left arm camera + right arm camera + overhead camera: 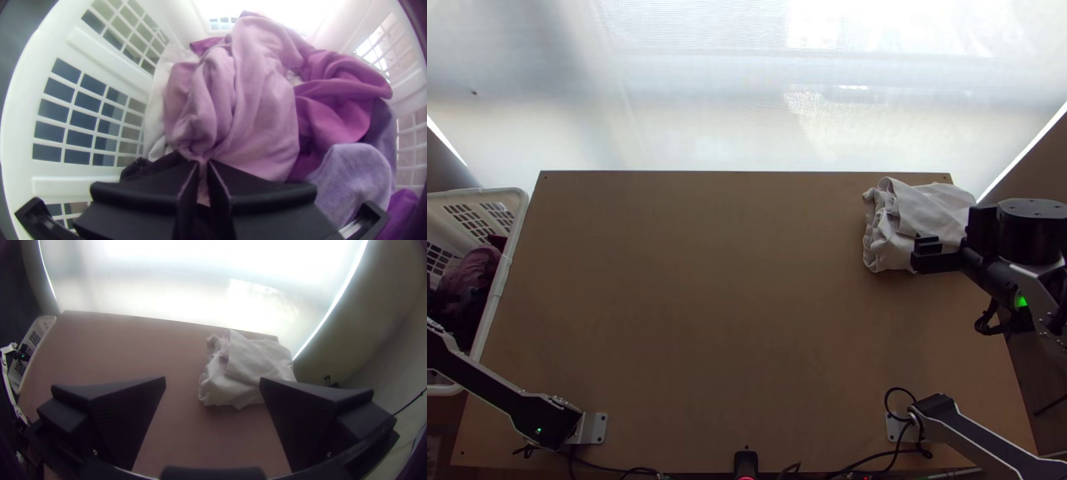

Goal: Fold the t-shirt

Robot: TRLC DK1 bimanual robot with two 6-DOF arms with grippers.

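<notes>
Down in the white basket (58,185), the left gripper (203,163) pinches pink cloth (262,102) between nearly closed fingers; above the folded pale cloth (927,206), the right gripper (953,227) hovers, wide open, empty.

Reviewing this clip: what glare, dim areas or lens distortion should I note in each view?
Top view: strong backlight glare across the pale backdrop, with the table much dimmer; left wrist view: the far end of the basket is washed out, its near rim curved by the fisheye; right wrist view: the backdrop glares again, the table's far edge bends slightly, and the corners are dark.
</notes>
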